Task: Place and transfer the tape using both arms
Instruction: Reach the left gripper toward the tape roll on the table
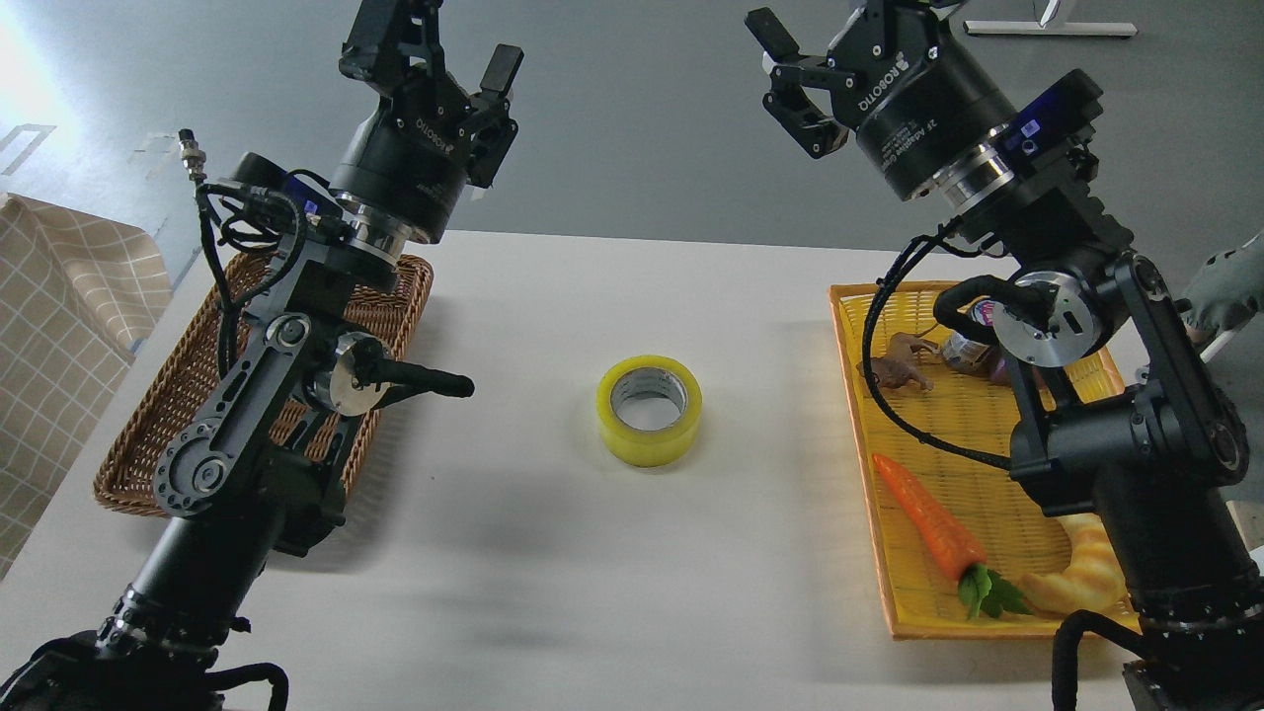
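The yellow tape roll (649, 409) with a grey-white core lies flat on the middle of the white table (553, 573), touched by neither arm. My left gripper (434, 44) is raised high above the table's far left, over the wicker basket; its fingers stand apart and hold nothing. My right gripper (820, 49) is raised high at the far right, fingers apart and empty; one finger runs off the top edge. Both are well above and away from the tape.
A brown wicker basket (148, 434) sits at the left under my left arm. A yellow tray (859, 395) at the right holds a carrot toy (926, 513), a croissant toy (1081, 583), a small brown animal figure (897, 367) and a can (973, 346). A checked cloth (59, 326) hangs far left.
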